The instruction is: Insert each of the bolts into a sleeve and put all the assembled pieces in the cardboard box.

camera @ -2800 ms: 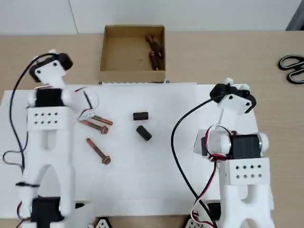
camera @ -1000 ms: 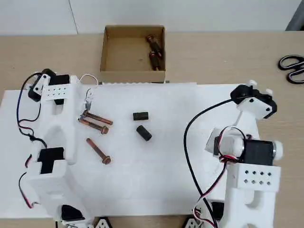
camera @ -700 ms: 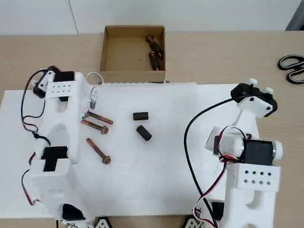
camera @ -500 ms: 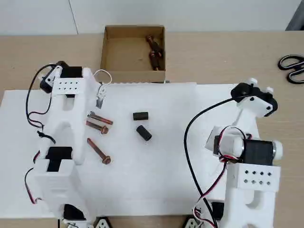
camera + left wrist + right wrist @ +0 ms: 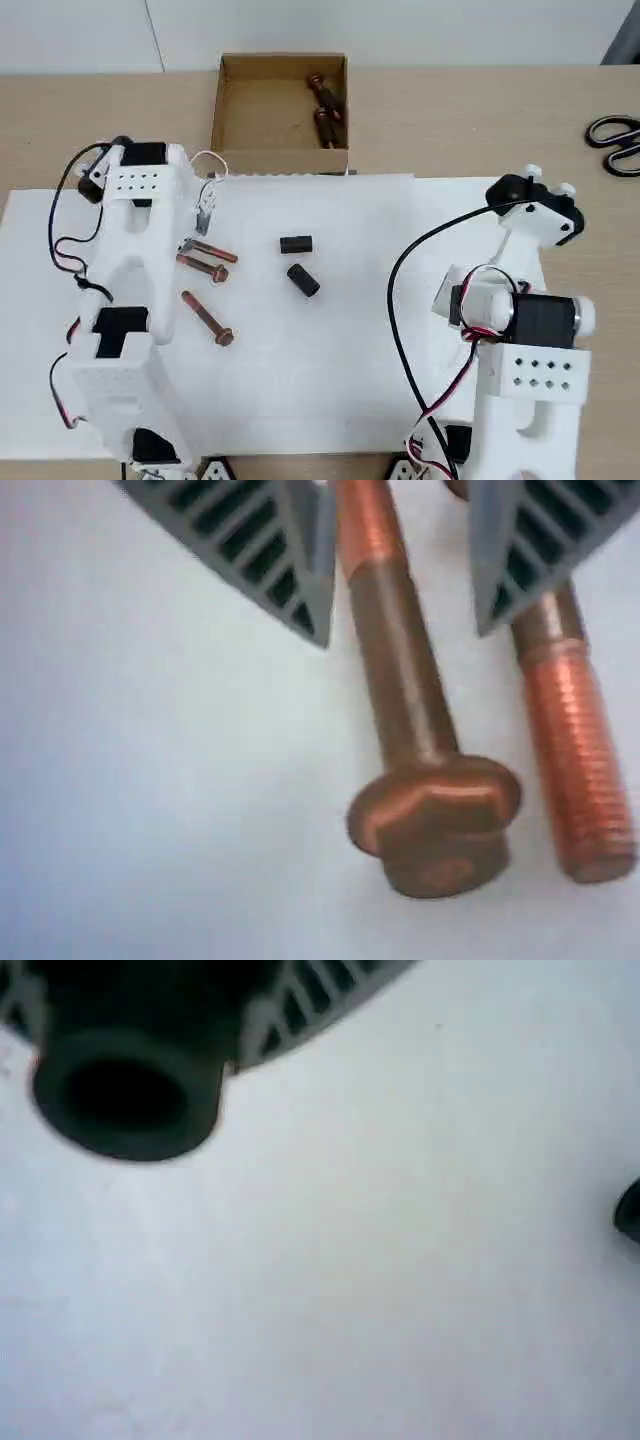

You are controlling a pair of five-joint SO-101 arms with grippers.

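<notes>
My left gripper [image 5: 400, 630] is open and low over the white mat, its grey fingers [image 5: 290, 560] straddling the shaft of a copper bolt [image 5: 410, 740]. A second bolt [image 5: 575, 750] lies just outside one finger. In the high view this gripper [image 5: 204, 214] is above the two bolts [image 5: 208, 258]; a third bolt [image 5: 208, 318] lies nearer the front. Two black sleeves [image 5: 296, 244] [image 5: 303, 280] rest mid-mat. My right gripper [image 5: 140, 1030] is shut on a black sleeve [image 5: 125, 1095], its hole facing the camera, just above the mat. The cardboard box [image 5: 240, 110] holds assembled pieces [image 5: 325, 100].
The white foam mat [image 5: 400, 330] covers most of the table. Scissors [image 5: 615, 140] lie on the wood at the far right. The right arm [image 5: 530, 215] stands over the mat's right edge. A dark object [image 5: 630, 1210] shows at the right wrist view's edge.
The left arm swung in from the mat's left edge and brought its open gripper down over the pair of bolts. The right arm shifted right earlier and has since kept still.
</notes>
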